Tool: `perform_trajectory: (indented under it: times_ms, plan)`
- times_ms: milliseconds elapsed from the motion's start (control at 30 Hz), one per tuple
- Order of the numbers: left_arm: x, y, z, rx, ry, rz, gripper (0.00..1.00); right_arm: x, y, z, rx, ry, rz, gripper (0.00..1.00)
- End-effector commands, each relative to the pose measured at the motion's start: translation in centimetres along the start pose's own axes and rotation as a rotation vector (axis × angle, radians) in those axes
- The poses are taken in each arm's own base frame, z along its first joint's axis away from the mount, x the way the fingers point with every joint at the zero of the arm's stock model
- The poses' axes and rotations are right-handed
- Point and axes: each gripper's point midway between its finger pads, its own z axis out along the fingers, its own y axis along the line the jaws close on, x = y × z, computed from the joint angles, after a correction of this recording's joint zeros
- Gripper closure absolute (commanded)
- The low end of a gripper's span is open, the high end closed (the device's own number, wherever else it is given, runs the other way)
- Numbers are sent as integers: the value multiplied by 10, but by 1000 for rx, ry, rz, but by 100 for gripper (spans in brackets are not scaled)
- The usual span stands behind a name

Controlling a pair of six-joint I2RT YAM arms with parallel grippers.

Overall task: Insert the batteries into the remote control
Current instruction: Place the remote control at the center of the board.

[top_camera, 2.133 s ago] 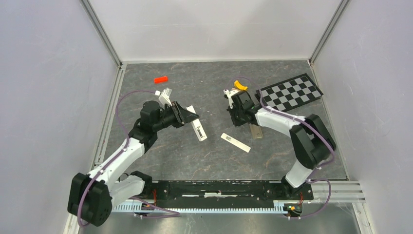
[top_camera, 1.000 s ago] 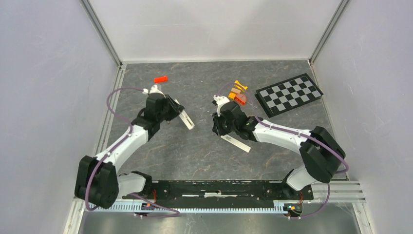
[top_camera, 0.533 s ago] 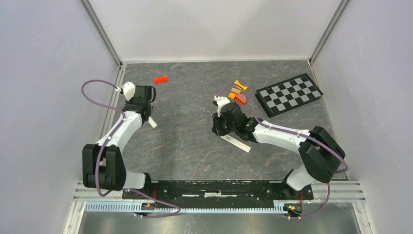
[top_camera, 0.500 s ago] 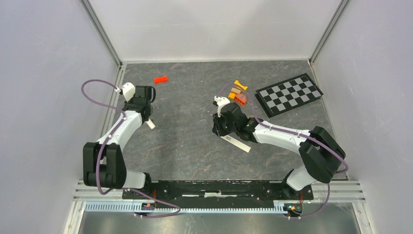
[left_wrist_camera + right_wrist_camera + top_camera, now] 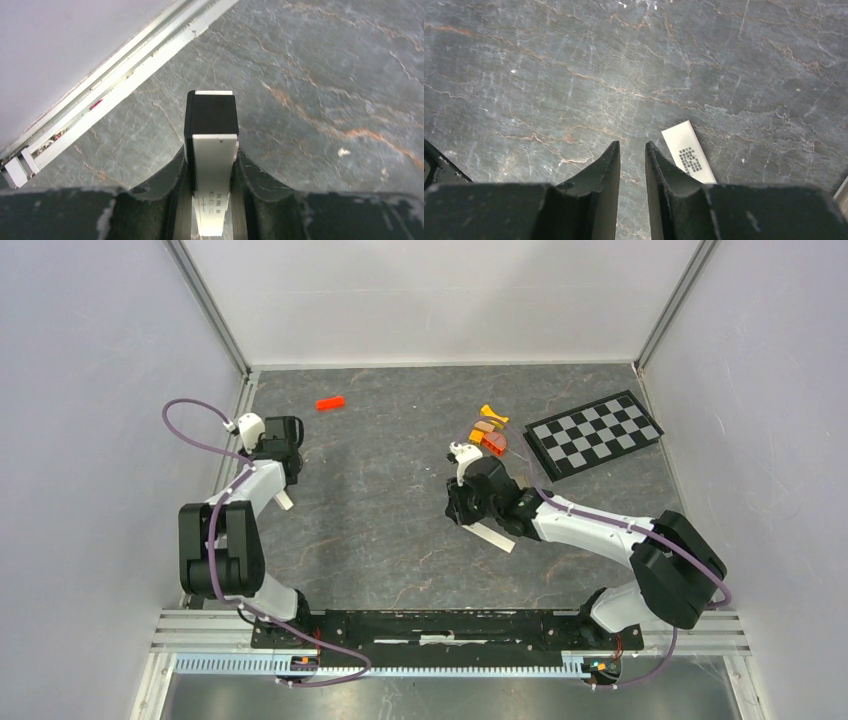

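The remote control point(image 5: 492, 536), a slim white strip with a grid of small dark marks at one end, lies flat on the table; it also shows in the right wrist view point(image 5: 688, 159). My right gripper point(image 5: 460, 514) hovers just left of its far end, its jaws point(image 5: 632, 147) a narrow gap apart with nothing between them. My left gripper point(image 5: 282, 486) is shut on a narrow white bar point(image 5: 212, 167) with a black end point(image 5: 211, 112), held near the left rail. No batteries are in view.
Orange and yellow blocks point(image 5: 488, 434) lie behind the right gripper. A red block point(image 5: 330, 402) lies at the back left. A checkerboard point(image 5: 595, 432) lies at the back right. The left metal rail point(image 5: 125, 75) runs close to the left gripper.
My left arm has swung left to the rail, carrying the white bar. My right gripper has risen a little beside the white strip.
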Motion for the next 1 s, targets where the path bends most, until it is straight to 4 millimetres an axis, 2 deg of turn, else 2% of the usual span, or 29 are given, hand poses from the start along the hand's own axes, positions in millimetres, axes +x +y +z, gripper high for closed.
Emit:
perform_trajectory:
  times_ms: [0, 233, 400, 600, 700, 767, 833, 967]
  plan:
    - [-16, -4, 21, 3, -46, -23, 98, -4, -7, -5, 8, -27, 1, 71]
    - [-16, -16, 28, 55, -44, -24, 98, -1, -15, -6, 22, -25, 17, 71]
    - [-20, -15, 27, 50, -52, -21, 98, -2, -19, -4, 29, -24, 22, 71]
    - [-16, -16, 29, 45, -28, -5, 98, -1, -17, -4, 7, -7, 35, 71]
    - [-15, -13, 37, 33, 44, 8, 98, -4, -17, -5, 11, -6, 37, 71]
    - [-18, -27, 42, 97, 140, -1, 98, -4, -17, -5, 10, -6, 46, 71]
    - [-6, -49, 37, 196, 256, 19, 98, -3, -17, -5, 10, -5, 56, 71]
    - [28, -109, -13, 579, 458, -105, 98, 1, -20, -6, 23, -3, 76, 71]
